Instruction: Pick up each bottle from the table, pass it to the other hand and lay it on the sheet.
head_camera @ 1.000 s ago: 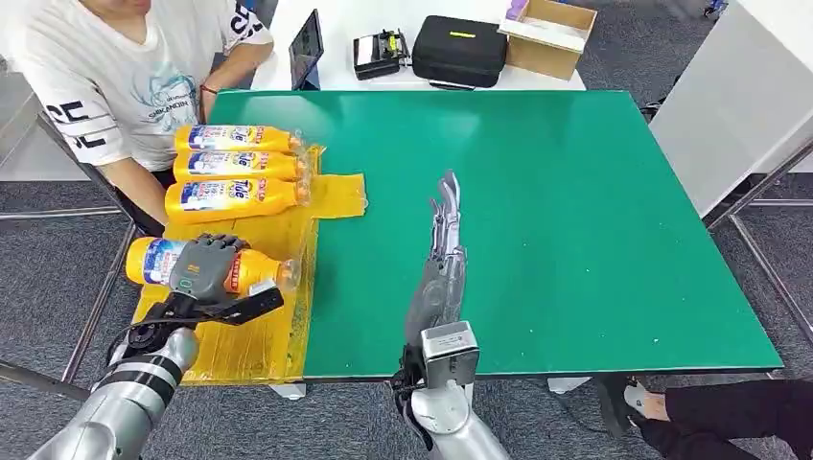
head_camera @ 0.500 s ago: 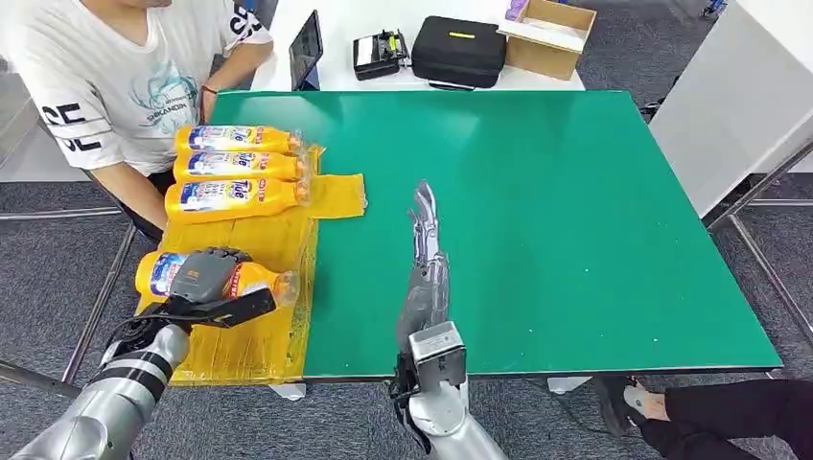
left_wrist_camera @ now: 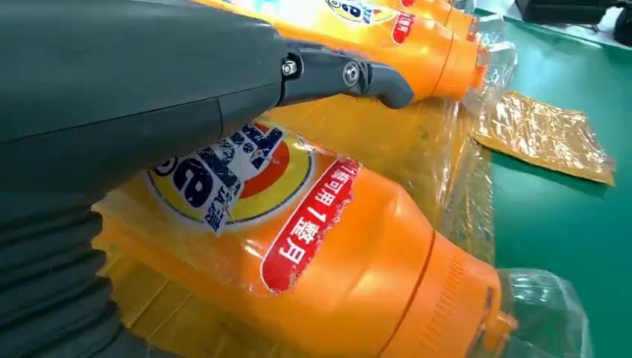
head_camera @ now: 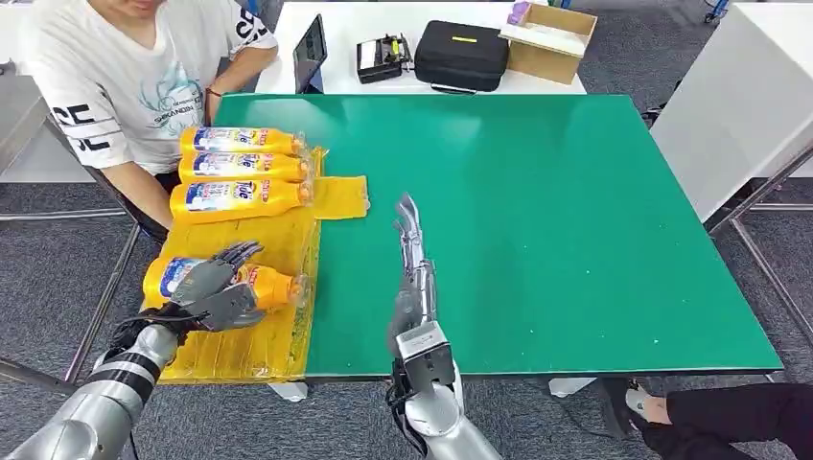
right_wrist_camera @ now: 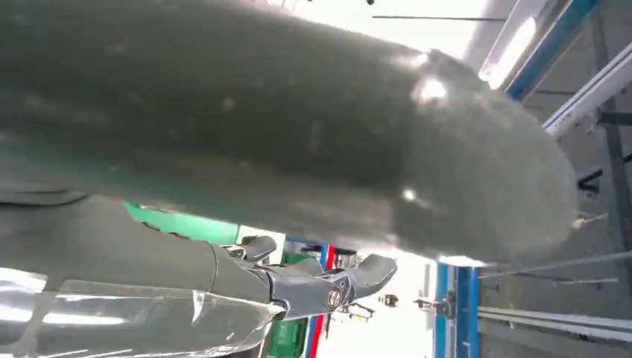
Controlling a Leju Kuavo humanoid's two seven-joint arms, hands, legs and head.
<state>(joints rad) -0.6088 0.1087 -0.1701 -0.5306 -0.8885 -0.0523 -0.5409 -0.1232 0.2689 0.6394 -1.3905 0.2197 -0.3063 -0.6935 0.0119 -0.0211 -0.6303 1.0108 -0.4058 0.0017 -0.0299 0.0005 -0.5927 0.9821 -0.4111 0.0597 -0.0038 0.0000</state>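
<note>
- The left hand (head_camera: 213,287) rested with fingers spread over a bottle (head_camera: 264,286), which lay on the yellow sheet (head_camera: 288,240), gripping nothing.
- Three bottles (head_camera: 240,171) lay side by side farther along that sheet.
- The right hand (head_camera: 412,264) hovered flat, fingers straight, empty, beside the sheet over the green surface (head_camera: 575,211).

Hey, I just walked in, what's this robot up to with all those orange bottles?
It is laying bottles on the yellow sheet at the edge of the green table. The left hand rests with fingers spread over a fourth bottle lying on the sheet. Three other bottles lie side by side farther up it. The right hand hovers flat and empty over the table. A person sits beside the sheet.
</note>
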